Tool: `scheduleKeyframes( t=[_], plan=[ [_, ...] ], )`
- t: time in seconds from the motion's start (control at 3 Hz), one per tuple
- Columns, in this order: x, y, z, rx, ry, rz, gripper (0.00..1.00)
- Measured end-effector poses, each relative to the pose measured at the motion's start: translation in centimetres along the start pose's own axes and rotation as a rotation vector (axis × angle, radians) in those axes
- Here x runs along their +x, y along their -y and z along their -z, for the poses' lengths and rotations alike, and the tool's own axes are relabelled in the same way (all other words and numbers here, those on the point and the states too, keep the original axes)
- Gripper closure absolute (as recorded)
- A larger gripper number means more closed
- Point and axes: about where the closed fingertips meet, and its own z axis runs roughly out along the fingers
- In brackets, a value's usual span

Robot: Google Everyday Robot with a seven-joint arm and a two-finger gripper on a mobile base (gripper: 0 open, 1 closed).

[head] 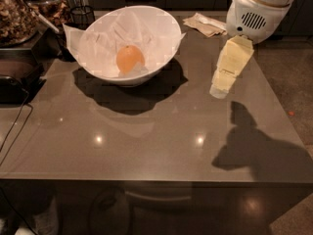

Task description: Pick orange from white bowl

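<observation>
The pale orange (130, 58) lies inside the large white bowl (166, 23), on the crumpled white paper that lines it. The bowl stands at the back left of the dark table. My gripper (219, 89) hangs from the white arm housing (254, 13) over the right part of the table. It points down and to the left, well right of the bowl and apart from it. Nothing shows in the gripper.
A crumpled beige paper wad (204, 24) lies at the back of the table (146, 146), behind the gripper. Jars and a black wire holder (80, 14) stand at the back left. A dark appliance (12, 80) with a cable sits off the left edge.
</observation>
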Motion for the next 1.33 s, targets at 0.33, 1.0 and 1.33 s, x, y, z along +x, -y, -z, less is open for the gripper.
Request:
scheduleKeyframes(
  t=[0.33, 1.0, 1.33],
  plan=[
    [-0.8, 1.1, 0.3, 0.01, 0.019, -0.101, 0.0],
    [-5.5, 5.0, 1.2, 0.039, 0.103, -0.263, 0.0],
    [-8.9, 5.2, 1.0, 0.034, 0.145, -0.22, 0.0]
  ],
)
